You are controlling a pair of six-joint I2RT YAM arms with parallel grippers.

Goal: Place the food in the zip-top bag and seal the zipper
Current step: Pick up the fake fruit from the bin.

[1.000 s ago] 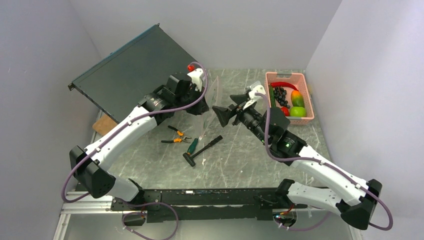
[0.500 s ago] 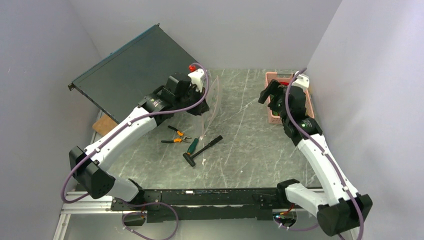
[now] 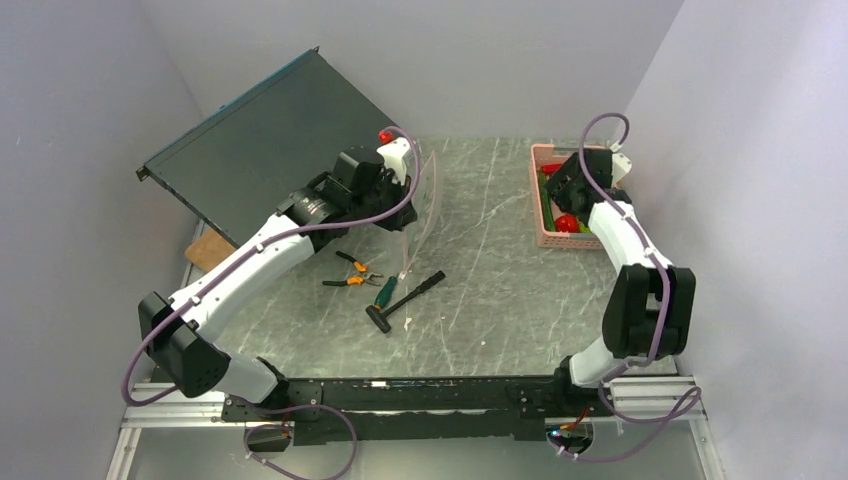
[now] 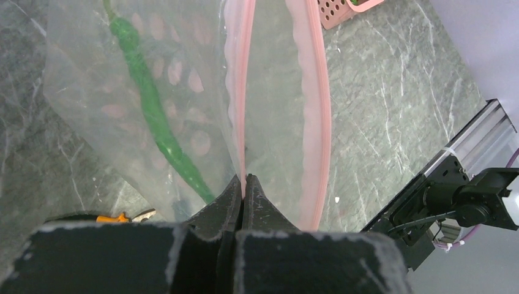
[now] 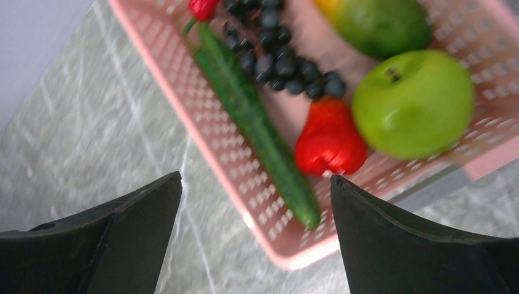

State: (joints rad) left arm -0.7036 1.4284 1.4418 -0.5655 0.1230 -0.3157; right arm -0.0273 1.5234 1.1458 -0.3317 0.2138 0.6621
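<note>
Clear crinkly plastic, the zip-top bag (image 4: 116,67) hangs upright near the middle of the overhead view. Its pale pink zipper (image 4: 316,116) gapes as two parted strips. At the bottom centre of the left wrist view, the left pincer (image 4: 243,182) is pressed together on the left-hand strip. We see a long green shape (image 4: 153,125) through the film, but we cannot tell whether it lies inside.

None of the food we can name is in the bag. The cucumber (image 5: 257,131), grape bunch (image 5: 283,60), tomato (image 5: 329,142), apple (image 5: 414,104), mango (image 5: 380,22) and chili (image 5: 202,7) lie in the pink basket (image 5: 211,156), upper right in the overhead view. The right pincer (image 5: 256,179) hovers over them, spread and empty.

On the counter (image 3: 500,300), below the bag in the overhead view, lie the pliers (image 3: 352,273) and the screwdriver (image 3: 385,292).
</note>
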